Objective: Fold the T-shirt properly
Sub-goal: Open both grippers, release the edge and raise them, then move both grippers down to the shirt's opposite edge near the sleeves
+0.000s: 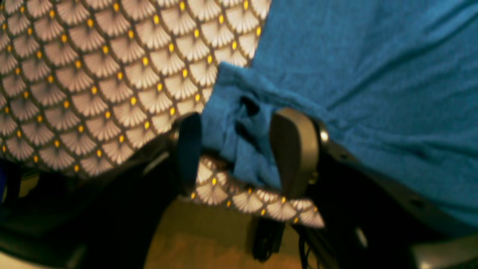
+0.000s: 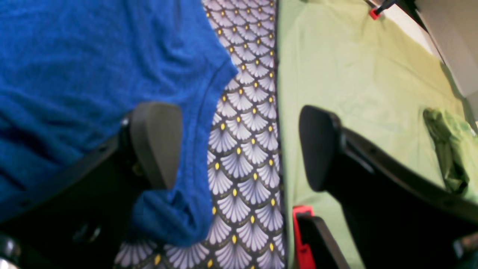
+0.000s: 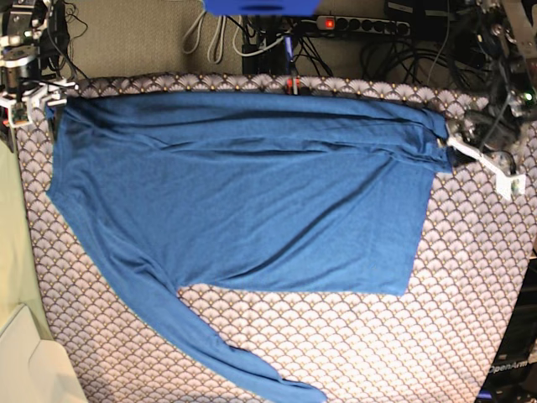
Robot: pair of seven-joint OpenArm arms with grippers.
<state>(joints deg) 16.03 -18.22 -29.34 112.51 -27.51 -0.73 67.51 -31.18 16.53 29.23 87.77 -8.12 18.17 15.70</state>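
- base view: blue long-sleeved t-shirt (image 3: 243, 193) lies spread flat on the scallop-patterned tablecloth (image 3: 377, 344), its top edge folded over along the far side; one sleeve trails toward the near edge.
- left gripper (image 1: 239, 149) sits at the shirt's corner on the base view's right; left wrist view shows a bunched wad of blue fabric below its parted jaws, touching neither, with the tablecloth edge beneath. it is not clamped.
- right gripper (image 2: 239, 145) is at the opposite far corner; its jaws stand wide apart, one finger (image 2: 157, 142) over the shirt hem, the other finger over a pale green cloth (image 2: 354, 74). nothing is grasped.
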